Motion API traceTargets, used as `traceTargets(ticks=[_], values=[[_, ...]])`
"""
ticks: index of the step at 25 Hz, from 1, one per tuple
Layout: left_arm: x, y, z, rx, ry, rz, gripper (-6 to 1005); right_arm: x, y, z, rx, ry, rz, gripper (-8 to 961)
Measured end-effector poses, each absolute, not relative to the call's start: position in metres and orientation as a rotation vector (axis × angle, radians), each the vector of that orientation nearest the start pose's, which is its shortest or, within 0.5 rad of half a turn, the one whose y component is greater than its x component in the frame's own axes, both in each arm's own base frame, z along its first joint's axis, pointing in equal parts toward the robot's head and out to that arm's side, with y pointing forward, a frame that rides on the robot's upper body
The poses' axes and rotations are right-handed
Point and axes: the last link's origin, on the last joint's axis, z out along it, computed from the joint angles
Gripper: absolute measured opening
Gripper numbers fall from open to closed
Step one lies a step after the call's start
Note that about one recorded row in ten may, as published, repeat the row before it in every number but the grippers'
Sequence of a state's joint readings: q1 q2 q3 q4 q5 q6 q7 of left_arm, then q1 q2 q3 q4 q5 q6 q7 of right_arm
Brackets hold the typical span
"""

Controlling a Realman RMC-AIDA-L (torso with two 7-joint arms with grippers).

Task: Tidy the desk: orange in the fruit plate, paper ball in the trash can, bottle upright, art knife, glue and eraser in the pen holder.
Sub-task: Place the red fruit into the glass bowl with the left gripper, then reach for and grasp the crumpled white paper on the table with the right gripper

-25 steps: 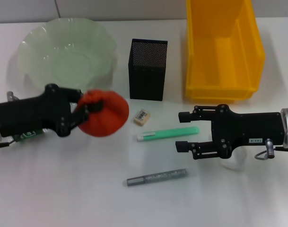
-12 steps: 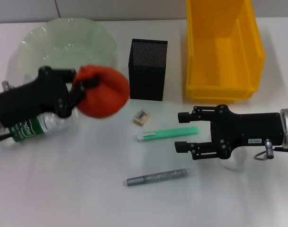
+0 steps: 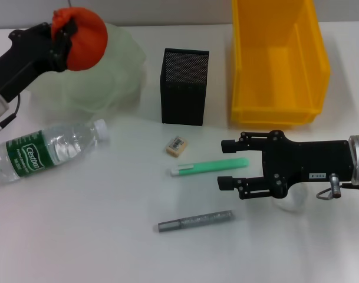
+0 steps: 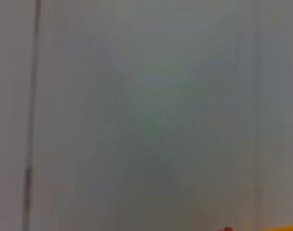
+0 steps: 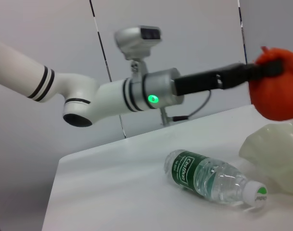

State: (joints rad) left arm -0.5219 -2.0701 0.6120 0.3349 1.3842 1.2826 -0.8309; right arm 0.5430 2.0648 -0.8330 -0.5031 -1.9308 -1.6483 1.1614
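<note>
My left gripper [image 3: 66, 32] is shut on the red-orange orange [image 3: 85, 42] and holds it in the air over the far left part of the pale-green fruit plate [image 3: 117, 76]. The right wrist view shows the same orange [image 5: 280, 94] above the plate's rim [image 5: 273, 154]. The bottle [image 3: 49, 147] lies on its side at the left. My right gripper [image 3: 223, 163] stands open well above the table, with the white paper ball [image 3: 290, 203] partly hidden under it. Between the grippers lie the beige eraser [image 3: 176, 146], a green stick [image 3: 210, 167] and a grey stick [image 3: 196, 221]. I cannot tell which stick is the art knife or the glue.
The black mesh pen holder [image 3: 185, 87] stands at the back middle, the yellow trash can [image 3: 279, 59] at the back right. The left wrist view shows only a blurred grey surface.
My left gripper has carried the orange up and back to the left, from beside the eraser to above the plate, uncovering the bottle. The right arm has not moved.
</note>
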Motion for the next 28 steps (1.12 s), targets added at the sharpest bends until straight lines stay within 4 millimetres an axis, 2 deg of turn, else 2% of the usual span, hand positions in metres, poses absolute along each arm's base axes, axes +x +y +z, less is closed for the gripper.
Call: traceTargets(ticks=[3,8,19,24,27,28], values=[[-0.292,0.384,0.007,-1.989,-0.524,-0.779,53,0.25,0.301,-0.032,-2.931,0.39,0.804,759],[-0.293,0.395,0.0,-1.968,-0.532,-0.694,54,0.25,0.301,-0.032,-2.928,0.393,0.806,759],[-0.29,0.399,-0.002,-1.974,-0.503,-0.669,118,0.251,0.302,-0.032,-2.922,0.395,0.8,759],[-0.289,0.4,-0.002,-1.975,-0.504,-0.664,324,0.251,0.302,-0.032,-2.923,0.395,0.797,760],[-0.289,0.4,-0.002,-1.976,-0.51,-0.666,538,0.251,0.302,-0.032,-2.921,0.395,0.797,760],[-0.289,0.4,-0.002,-1.976,-0.512,-0.67,577,0.251,0.302,-0.031,-2.919,0.396,0.797,760]])
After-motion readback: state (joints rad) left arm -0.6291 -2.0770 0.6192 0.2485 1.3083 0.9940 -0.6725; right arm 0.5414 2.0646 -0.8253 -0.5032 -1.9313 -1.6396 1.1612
